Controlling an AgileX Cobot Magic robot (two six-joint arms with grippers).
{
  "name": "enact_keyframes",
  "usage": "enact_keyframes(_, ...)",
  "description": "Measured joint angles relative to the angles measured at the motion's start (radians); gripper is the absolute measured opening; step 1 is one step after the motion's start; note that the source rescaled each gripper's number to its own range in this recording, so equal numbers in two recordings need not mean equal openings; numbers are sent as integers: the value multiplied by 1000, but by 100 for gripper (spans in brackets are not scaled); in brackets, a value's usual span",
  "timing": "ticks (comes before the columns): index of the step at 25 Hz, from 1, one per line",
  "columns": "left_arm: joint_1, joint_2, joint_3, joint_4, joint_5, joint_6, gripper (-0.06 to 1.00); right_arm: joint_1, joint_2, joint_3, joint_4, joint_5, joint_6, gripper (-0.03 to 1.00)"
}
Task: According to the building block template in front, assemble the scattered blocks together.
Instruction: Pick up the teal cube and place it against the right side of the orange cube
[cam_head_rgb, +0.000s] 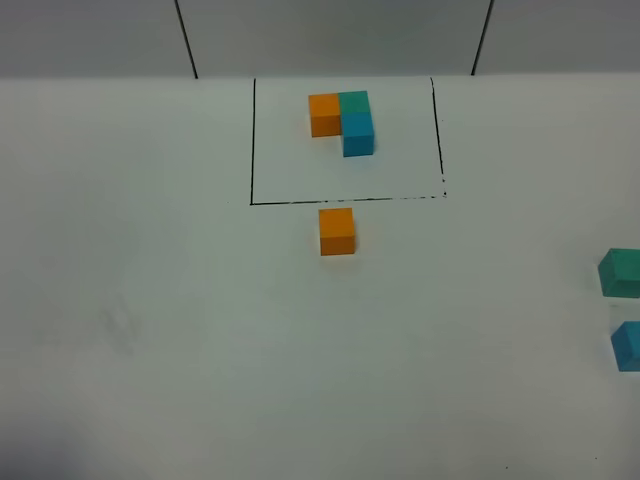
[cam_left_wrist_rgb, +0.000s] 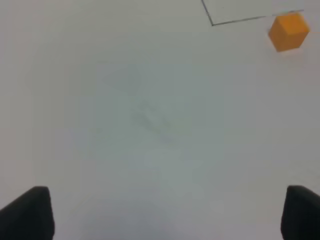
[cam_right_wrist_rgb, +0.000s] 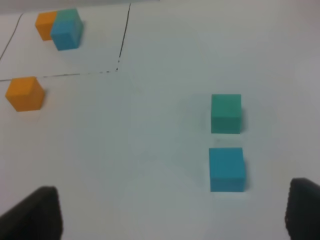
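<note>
The building block template (cam_head_rgb: 342, 120) is an L of joined orange, teal-green and sky-blue cubes inside a thin black rectangle (cam_head_rgb: 252, 150) at the back; it also shows in the right wrist view (cam_right_wrist_rgb: 60, 27). The loose orange cube (cam_head_rgb: 337, 231) sits just in front of the rectangle's front line. The loose teal-green cube (cam_head_rgb: 622, 272) and sky-blue cube (cam_head_rgb: 628, 346) sit apart at the right edge. My left gripper (cam_left_wrist_rgb: 167, 195) is open and empty, with the orange cube (cam_left_wrist_rgb: 288, 32) well ahead of it. My right gripper (cam_right_wrist_rgb: 172, 195) is open and empty, with the teal-green cube (cam_right_wrist_rgb: 226, 113) and sky-blue cube (cam_right_wrist_rgb: 227, 169) just ahead.
The white table (cam_head_rgb: 150, 330) carries only these blocks. Two dark vertical seams (cam_head_rgb: 186, 40) mark the grey back wall. Neither arm shows in the exterior high view. The orange cube (cam_right_wrist_rgb: 24, 93) lies far to one side of my right gripper.
</note>
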Motion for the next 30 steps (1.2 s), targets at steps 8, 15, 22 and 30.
enact_keyframes(8, 0, -208, 106, -34, 1, 17, 94, 0, 0, 0, -1, 0, 3, 75)
enact_keyframes(15, 0, -211, 123, -39, -7, 25, 90, 0, 0, 0, -3, 0, 14, 74)
enact_keyframes(22, 3, -211, 123, -39, -7, 25, 74, 0, 0, 0, -3, 0, 16, 74)
enact_keyframes(30, 81, -211, 123, -59, -7, 22, 62, 0, 0, 0, -4, 0, 19, 74)
